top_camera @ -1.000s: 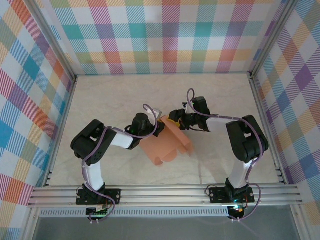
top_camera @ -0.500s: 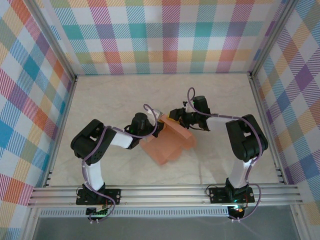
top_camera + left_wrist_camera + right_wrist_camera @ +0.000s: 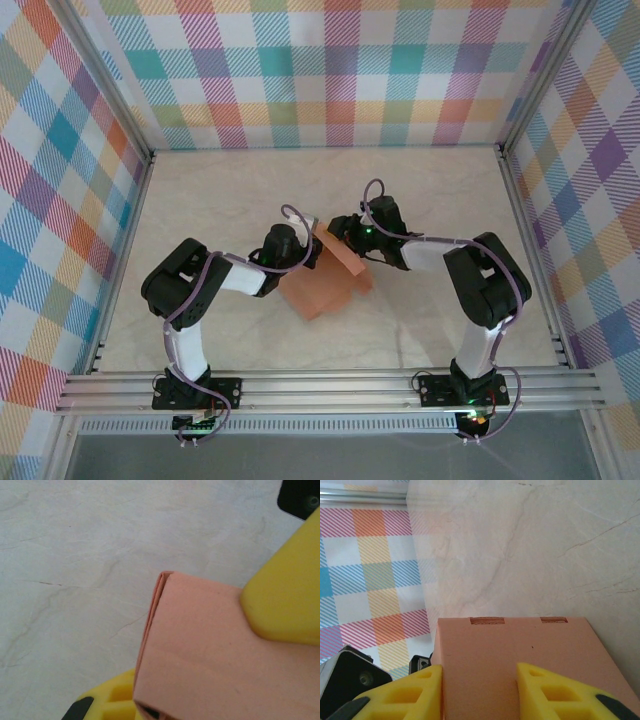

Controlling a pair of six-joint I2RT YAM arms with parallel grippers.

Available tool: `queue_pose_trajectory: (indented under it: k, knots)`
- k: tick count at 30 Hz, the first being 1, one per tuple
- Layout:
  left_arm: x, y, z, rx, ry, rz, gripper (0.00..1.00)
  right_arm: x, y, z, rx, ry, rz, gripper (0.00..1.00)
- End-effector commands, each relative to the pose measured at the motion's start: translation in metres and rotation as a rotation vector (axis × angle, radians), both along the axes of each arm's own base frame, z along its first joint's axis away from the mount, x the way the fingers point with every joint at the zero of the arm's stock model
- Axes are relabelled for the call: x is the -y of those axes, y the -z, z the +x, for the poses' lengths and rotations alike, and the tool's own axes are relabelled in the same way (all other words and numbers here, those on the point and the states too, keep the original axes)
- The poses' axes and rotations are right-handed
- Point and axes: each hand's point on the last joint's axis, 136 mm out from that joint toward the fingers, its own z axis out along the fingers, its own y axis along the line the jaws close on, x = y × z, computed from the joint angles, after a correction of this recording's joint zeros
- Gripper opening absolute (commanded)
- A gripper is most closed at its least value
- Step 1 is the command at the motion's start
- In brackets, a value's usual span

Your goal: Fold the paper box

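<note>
The salmon-orange paper box [image 3: 320, 290] lies partly folded at the table's middle, between both arms. My left gripper [image 3: 308, 256] is at its far left corner. In the left wrist view the folded cardboard [image 3: 200, 630] sits pinched between the yellow fingers [image 3: 285, 595] of my left gripper [image 3: 197, 650], which is shut on it. My right gripper [image 3: 346, 236] presses on the raised far flap. In the right wrist view my right gripper [image 3: 477, 695] has its jaws apart. One finger is at the panel's left edge and the other rests on the panel [image 3: 510, 645], which has two slots [image 3: 487, 620] on its far edge.
Plaid walls [image 3: 330, 70] close in the marble table [image 3: 220, 190] on three sides. An aluminium rail [image 3: 330, 385] runs along the near edge by the arm bases. A black part of the left arm [image 3: 355, 680] sits close beside my right fingers.
My right gripper has moved left towards the left arm and pushed the flap over, so the box looks narrower. Its jaws have narrowed. My left gripper has closed on the cardboard.
</note>
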Motion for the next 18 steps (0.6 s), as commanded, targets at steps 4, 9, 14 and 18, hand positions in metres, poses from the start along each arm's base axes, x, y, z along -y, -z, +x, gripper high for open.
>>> queue_pose_trajectory:
  k: [4,9,14,18]
  knots:
    - [0.001,0.000,0.000,0.017,-0.001,0.058,0.00,-0.011,0.009,-0.038,-0.095,-0.113,-0.008,0.43]
    - [0.003,0.004,-0.007,0.030,0.049,0.081,0.01,0.007,0.006,-0.032,-0.037,-0.158,-0.031,0.51]
    - [0.001,0.006,-0.011,0.047,0.065,0.094,0.07,0.023,0.004,-0.028,0.001,-0.174,-0.056,0.56]
    - [0.002,0.011,-0.010,0.040,0.073,0.106,0.12,0.018,0.009,-0.033,-0.007,-0.235,-0.053,0.57]
